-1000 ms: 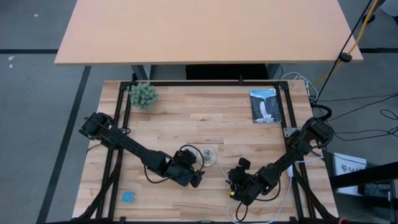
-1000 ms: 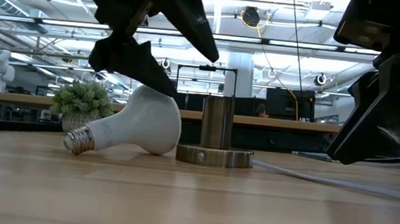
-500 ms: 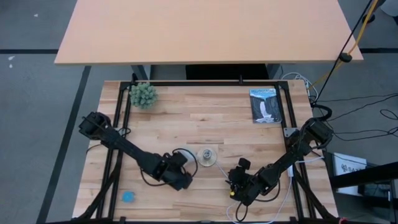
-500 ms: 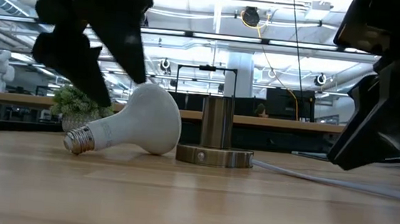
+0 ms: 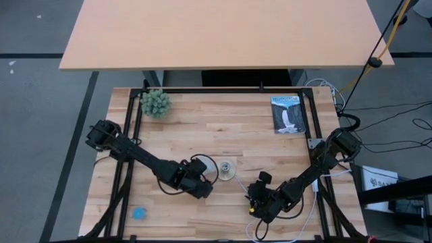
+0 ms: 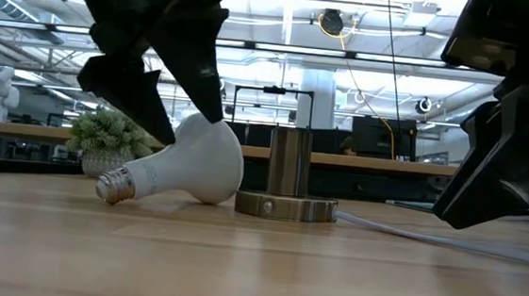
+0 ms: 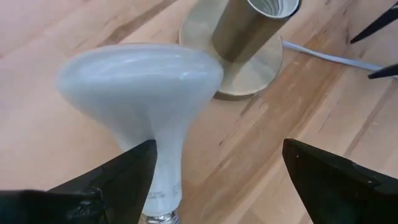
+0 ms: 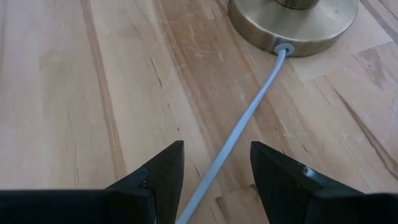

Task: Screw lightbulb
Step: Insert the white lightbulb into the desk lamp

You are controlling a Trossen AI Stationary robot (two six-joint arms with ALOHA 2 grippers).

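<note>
The white lightbulb (image 6: 187, 166) lies on its side on the table, its dome against the base of the brass socket (image 6: 287, 173) and its grey screw base (image 6: 116, 185) pointing away from the socket. In the left wrist view the lightbulb (image 7: 140, 87) lies just in front of the socket (image 7: 249, 43). My left gripper (image 7: 217, 152) is open and low over the bulb, one finger on each side of its neck. My right gripper (image 8: 214, 177) is open near the table's front edge, its fingers on either side of the socket's white cord (image 8: 245, 121) without touching it. My left gripper has one finger (image 7: 118, 177) against the bulb's neck (image 7: 165, 155), close to the screw base; the other finger (image 7: 336, 180) stands apart on the far side. The fingers slant down from above and lie across the bulb. The bulb rests on the table.
A small green plant (image 5: 155, 102) stands at the far left and a booklet (image 5: 288, 115) lies at the far right. A small blue disc (image 5: 138, 213) lies near the front left corner. The white cord runs from the socket toward the front right.
My left gripper drew back toward the table's left and near edge, then came back to the bulb and lower around its neck. The bulb has slid a little toward the socket, and the socket has shifted slightly with it.
</note>
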